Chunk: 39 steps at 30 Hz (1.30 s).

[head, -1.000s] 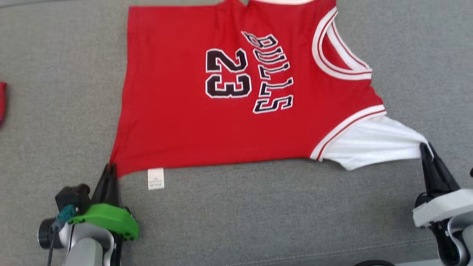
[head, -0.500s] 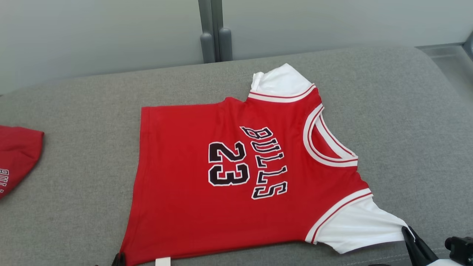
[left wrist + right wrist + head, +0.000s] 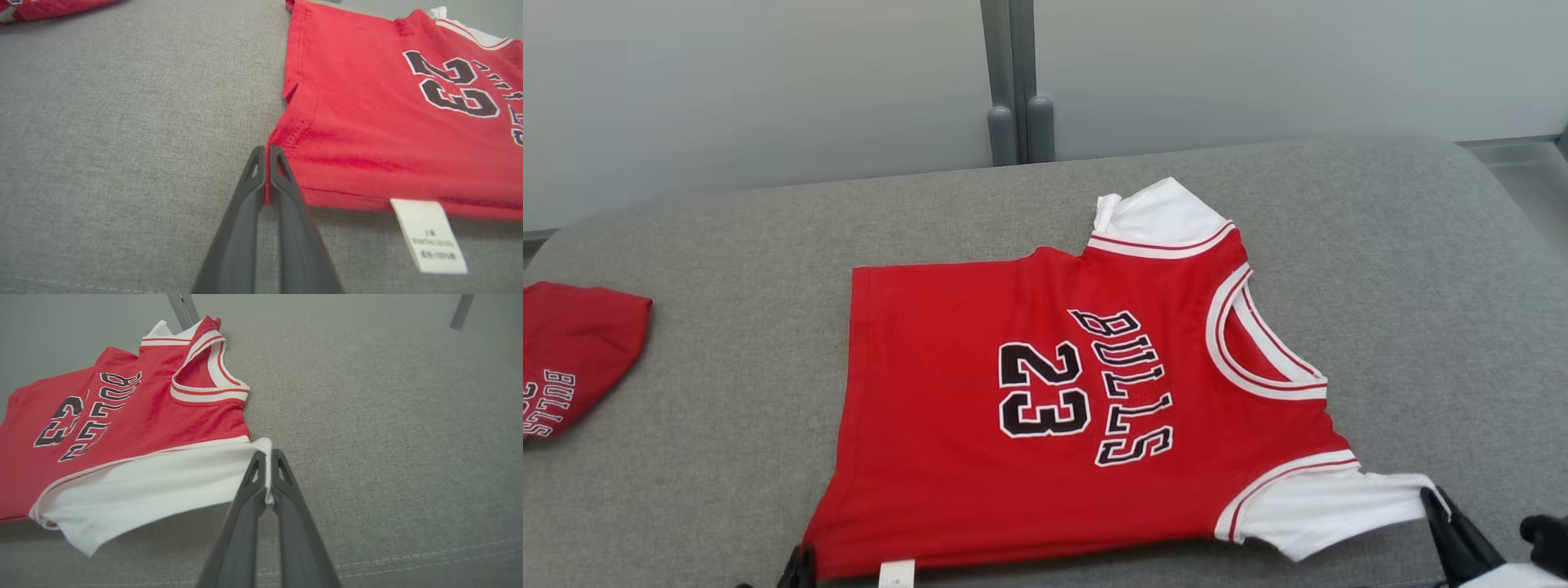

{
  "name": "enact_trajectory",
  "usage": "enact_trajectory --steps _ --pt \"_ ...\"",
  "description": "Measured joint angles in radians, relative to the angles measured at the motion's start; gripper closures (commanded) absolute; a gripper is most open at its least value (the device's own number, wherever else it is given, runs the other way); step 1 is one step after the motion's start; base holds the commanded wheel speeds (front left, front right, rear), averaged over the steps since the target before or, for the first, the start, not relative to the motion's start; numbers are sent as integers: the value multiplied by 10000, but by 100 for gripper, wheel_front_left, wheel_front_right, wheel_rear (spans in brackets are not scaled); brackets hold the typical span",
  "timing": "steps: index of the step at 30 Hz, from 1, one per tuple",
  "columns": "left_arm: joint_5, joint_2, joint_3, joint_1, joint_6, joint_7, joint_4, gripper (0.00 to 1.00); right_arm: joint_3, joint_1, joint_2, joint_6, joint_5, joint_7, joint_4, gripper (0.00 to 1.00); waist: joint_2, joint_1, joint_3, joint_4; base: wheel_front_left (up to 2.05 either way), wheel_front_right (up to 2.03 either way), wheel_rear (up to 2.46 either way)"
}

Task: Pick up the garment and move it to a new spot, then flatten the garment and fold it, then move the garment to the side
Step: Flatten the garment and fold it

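Observation:
The garment (image 3: 980, 441) is a red jersey with white sleeves, "BULLS" and "23" printed on it, spread flat on the grey cushion. My left gripper (image 3: 266, 157) is shut on the garment's (image 3: 367, 130) near hem corner, red cloth pinched between the fingers; its tips peek in at the bottom edge of the head view (image 3: 799, 567). My right gripper (image 3: 267, 459) is shut on the edge of the white sleeve (image 3: 163, 477) of the garment (image 3: 102, 428), at the lower right of the head view (image 3: 1441, 506). The near edge hangs slightly lifted between the two grips.
A second red garment (image 3: 572, 351) lies at the cushion's left edge. The grey cushion (image 3: 1421, 286) has bare room to the right and behind the jersey. A pale wall with a grey post (image 3: 1017, 82) rises behind. A white care label (image 3: 429, 234) hangs from the hem.
The head camera has tilted up, so the wall and far cushion edge show and both grippers sit at the bottom edge. Both grips stay on the hem corner and sleeve.

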Motion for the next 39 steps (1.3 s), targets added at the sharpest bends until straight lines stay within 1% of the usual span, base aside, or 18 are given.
enact_trajectory --steps 1,4,8,13,16,20,22,26,28,36,39 --pt "-186 6 -75 -47 -29 2 -198 100 -29 -103 2 -2 -4 2 -2 100 0 0 25 31 0 0 0" --pt "-303 -4 -387 -267 -46 2 -585 100 -399 -607 109 -6 -94 0 36 100 0 0 112 102 0 0 0" --pt "-178 6 -637 -842 -59 0 -706 100 -201 -1570 148 -8 -470 46 395 100 0 0 274 160 0 0 0" --pt "-13 13 -750 -1851 -61 0 -276 100 -65 -3128 253 -8 -686 500 1229 100 0 0 586 211 0 0 0" --pt "121 12 -849 -2410 -61 2 437 100 230 -3932 316 -10 -853 732 1749 100 0 0 807 242 0 0 0" --pt "209 15 -980 -3266 -61 0 922 100 709 -4836 382 -10 -999 811 2362 100 0 0 1154 292 0 0 0" --pt "209 13 -1039 -3552 -38 0 1066 100 857 -5180 374 -10 -1070 782 2692 100 0 0 1341 322 0 0 0" --pt "184 15 -1110 -4040 190 0 1321 100 1108 -5934 372 -8 -1175 594 3467 100 0 1 1785 386 0 0 0" --pt "184 12 -1149 -4177 198 0 1396 100 1170 -6172 368 -10 -1174 506 3728 100 0 1 1947 405 0 0 0" --pt "196 13 -1281 -4754 368 0 1411 100 1338 -7103 378 -10 -1195 194 4571 100 0 1 2493 477 0 0 0" --pt "238 13 -1312 -4899 374 2 1448 100 1471 -7269 518 -10 -1225 132 4830 100 0 1 2621 492 0 0 0"
